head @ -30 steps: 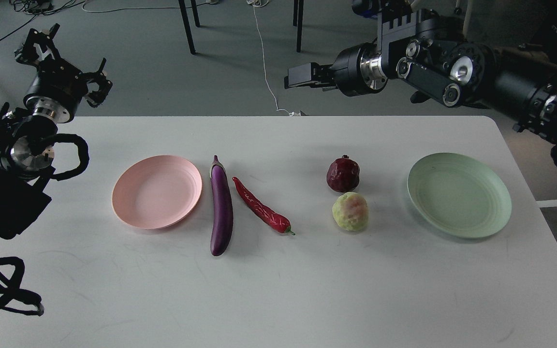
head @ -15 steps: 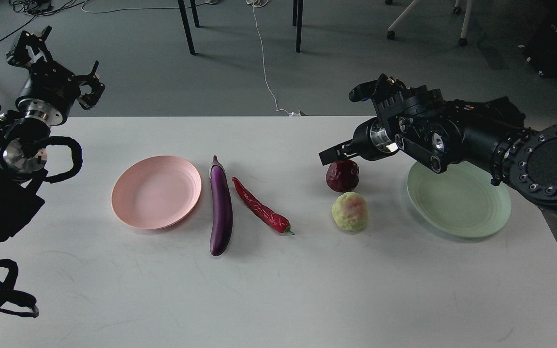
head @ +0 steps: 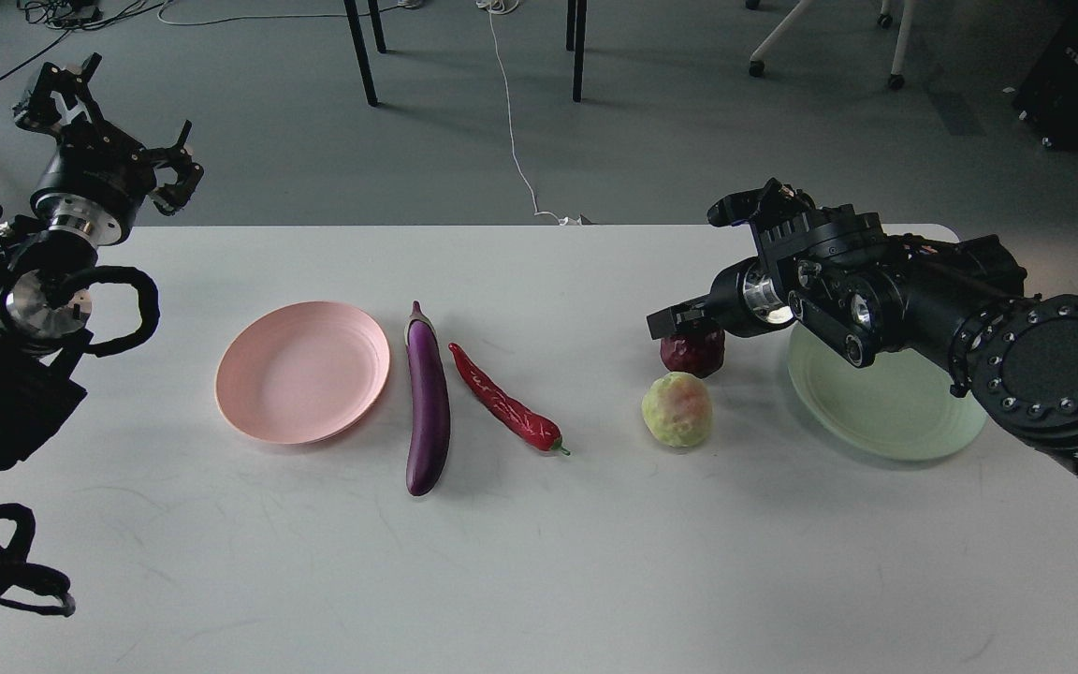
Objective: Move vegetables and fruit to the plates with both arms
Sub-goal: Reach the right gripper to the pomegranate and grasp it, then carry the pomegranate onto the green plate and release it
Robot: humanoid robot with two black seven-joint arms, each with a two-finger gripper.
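The purple eggplant (head: pixel 429 404) and the red chili (head: pixel 504 400) lie side by side right of the pink plate (head: pixel 303 371). The yellow-green fruit (head: pixel 677 409) sits mid-right on the table. My right gripper (head: pixel 679 325) reaches in from the right and sits over the top of the dark red pomegranate (head: pixel 694 352), closed on it, just left of the mint green plate (head: pixel 885 414). The arm hides part of that plate's far rim. My left gripper (head: pixel 109 126) is open and empty, held high beyond the table's far left corner.
The white table (head: pixel 539 562) has bare room along its front half. Chair and table legs (head: pixel 361 51) and a white cable (head: pixel 513 122) are on the floor behind the far edge.
My right arm swung down from above the far edge onto the pomegranate. The pomegranate has shifted right toward the green plate with the gripper. The left arm barely moved.
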